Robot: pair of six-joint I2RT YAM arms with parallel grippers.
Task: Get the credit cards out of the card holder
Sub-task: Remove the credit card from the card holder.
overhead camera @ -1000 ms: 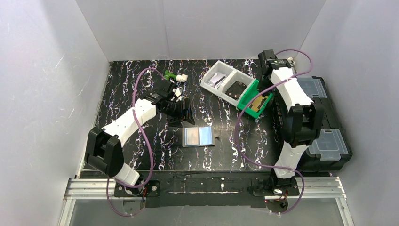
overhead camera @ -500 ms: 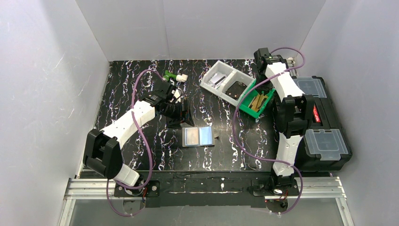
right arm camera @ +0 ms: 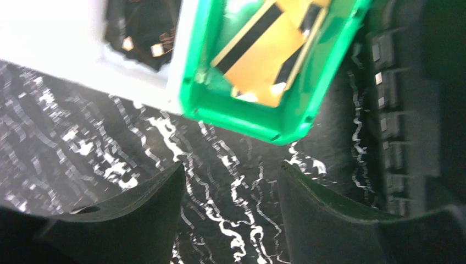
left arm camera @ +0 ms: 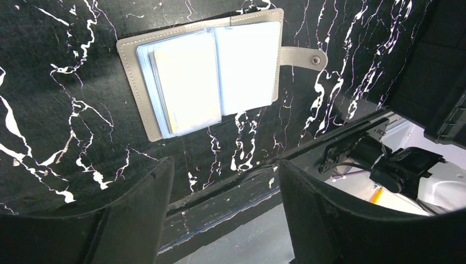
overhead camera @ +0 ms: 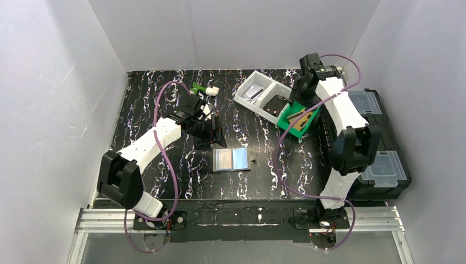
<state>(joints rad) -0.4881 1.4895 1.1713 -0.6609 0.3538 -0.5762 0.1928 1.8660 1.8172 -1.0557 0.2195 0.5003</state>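
Black tabletop (overhead camera: 165, 181) with white marble veining, boxed in by plain white walls (overhead camera: 236, 33) at 9, 12 and 3 o'clock. Aluminium rail (overhead camera: 104, 220) runs along the 6 o'clock edge; black toolbox (overhead camera: 384, 165) with clear lid compartments sits at 3 o'clock. Light is even, no hard shadows.

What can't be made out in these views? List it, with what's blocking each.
- card holder: glare whitens its sleeves in the left wrist view, and it is small in the top view; card count unreadable.
- green bin: right wrist view is blurred and cuts it at the top edge; its yellow cards can't be counted.
- white bin: contents too small in the top view.
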